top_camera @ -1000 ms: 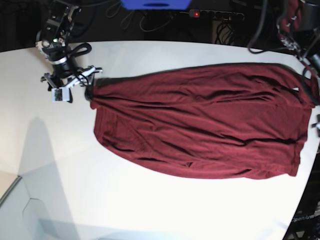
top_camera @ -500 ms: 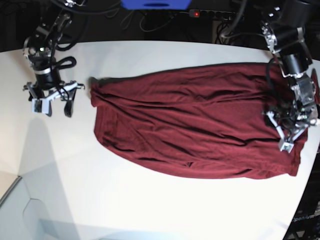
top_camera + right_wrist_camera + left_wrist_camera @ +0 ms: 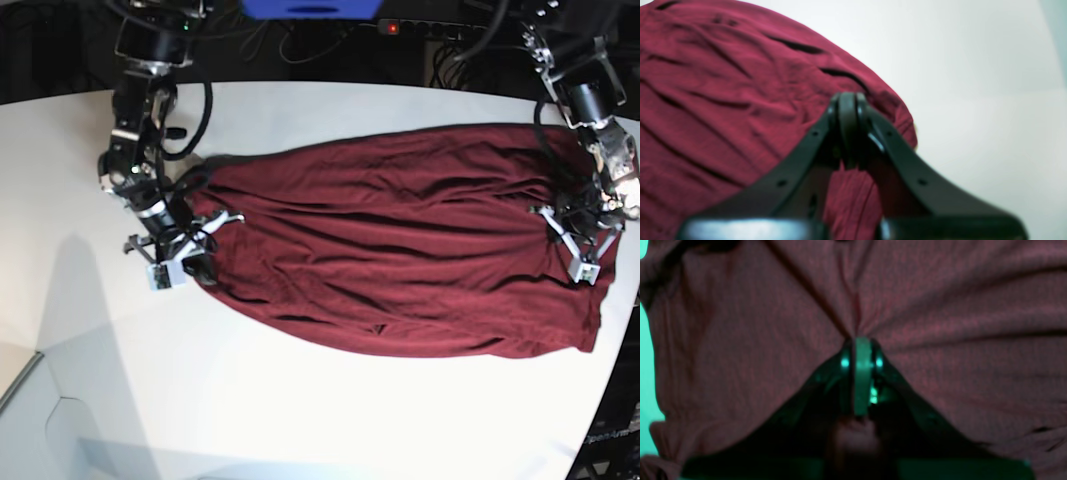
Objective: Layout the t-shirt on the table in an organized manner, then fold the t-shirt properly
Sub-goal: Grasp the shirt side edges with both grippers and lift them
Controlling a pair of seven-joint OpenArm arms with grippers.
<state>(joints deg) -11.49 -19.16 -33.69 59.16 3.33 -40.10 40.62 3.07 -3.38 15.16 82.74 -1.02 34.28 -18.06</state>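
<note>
The dark maroon t-shirt [image 3: 400, 250] lies spread and wrinkled across the white table [image 3: 300, 420]. My right gripper [image 3: 195, 258] is above the shirt's left edge in the base view. In the right wrist view this gripper [image 3: 848, 96] is shut, its tips above the t-shirt [image 3: 723, 100] close to the cloth's border, with bare table [image 3: 973, 66] beyond. My left gripper [image 3: 578, 250] rests on the shirt's right end. The left wrist view shows that gripper [image 3: 862, 340] shut on the t-shirt [image 3: 940, 306], with creases running out from the pinch.
A power strip [image 3: 430, 28] with a red light, cables and a blue object [image 3: 310, 8] sit behind the table's far edge. The table's curved edge [image 3: 612, 400] runs close by the shirt's right end. A lower grey surface [image 3: 40, 430] shows at the bottom left.
My right gripper has moved from beside the shirt to above its left edge and shut. The left gripper has moved across and down onto the shirt's right end and shut, puckering the cloth.
</note>
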